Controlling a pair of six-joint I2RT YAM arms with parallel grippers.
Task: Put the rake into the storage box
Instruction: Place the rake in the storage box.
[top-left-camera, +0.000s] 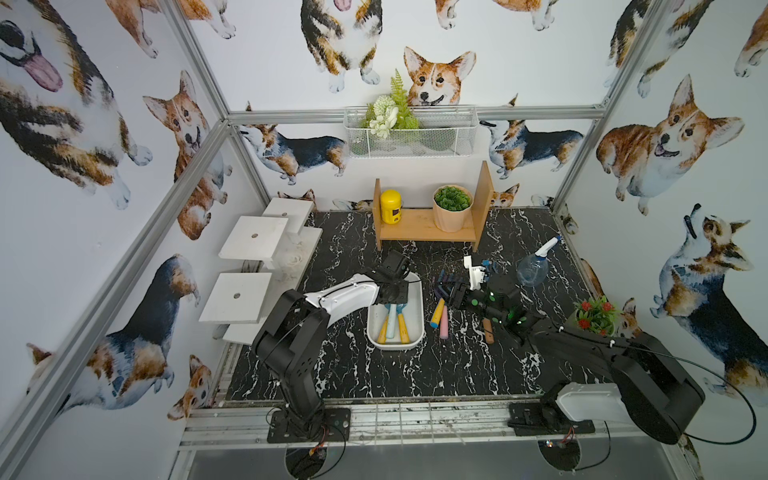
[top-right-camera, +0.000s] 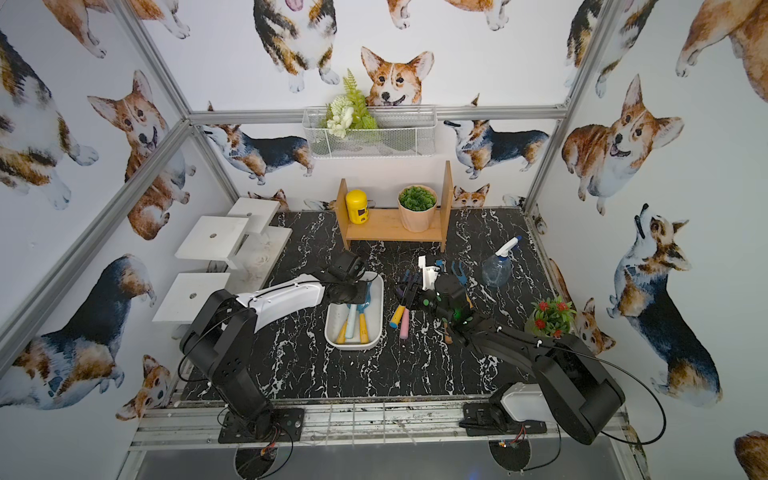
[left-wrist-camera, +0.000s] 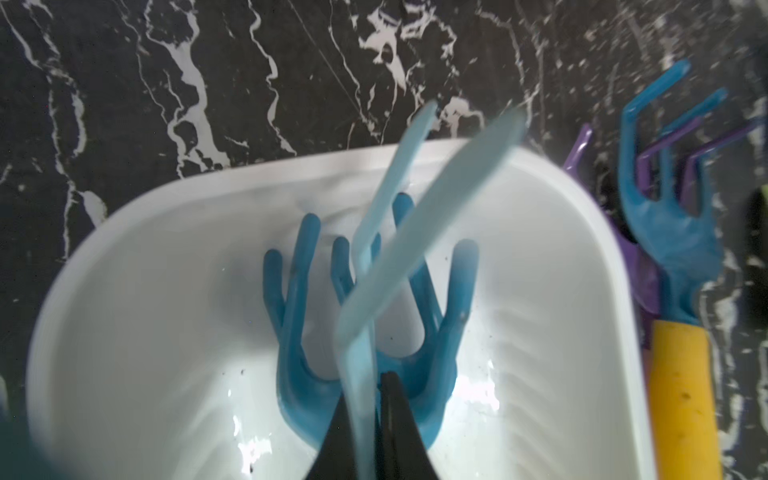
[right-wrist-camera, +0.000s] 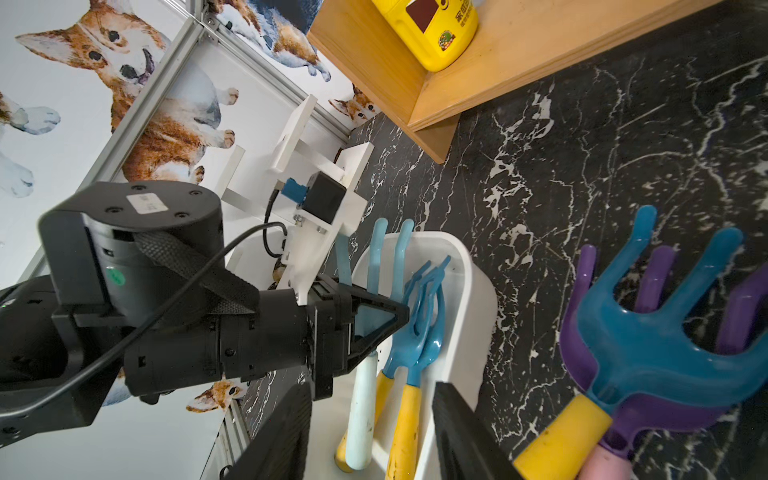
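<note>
The white storage box (top-left-camera: 417, 309) (top-right-camera: 376, 309) (left-wrist-camera: 137, 316) (right-wrist-camera: 473, 291) sits mid-table. Two blue rakes with yellow handles (top-left-camera: 402, 326) (right-wrist-camera: 405, 419) lie in it. Beside them lies a pale blue rake (left-wrist-camera: 415, 216) (right-wrist-camera: 362, 403), its prongs rising over the box's far rim. My left gripper (top-left-camera: 392, 293) (left-wrist-camera: 368, 428) (right-wrist-camera: 401, 318) is shut on one pale prong over the box. To the right of the box my right gripper (top-left-camera: 452, 297) (right-wrist-camera: 374, 401) stands open and holds nothing. Beside it, a blue rake (top-left-camera: 438, 313) (right-wrist-camera: 648, 332) rests on a purple rake (top-left-camera: 444, 328) (right-wrist-camera: 660, 266) on the table.
A brown-handled tool (top-left-camera: 488, 330) lies under the right arm. A spray bottle (top-left-camera: 534, 266) stands at the right, a red-flowered pot (top-left-camera: 594, 316) nearer. At the back a wooden shelf (top-left-camera: 428, 235) holds a yellow canister (top-left-camera: 390, 205) and a plant pot (top-left-camera: 452, 208). White stepped stands (top-left-camera: 249, 266) fill the left.
</note>
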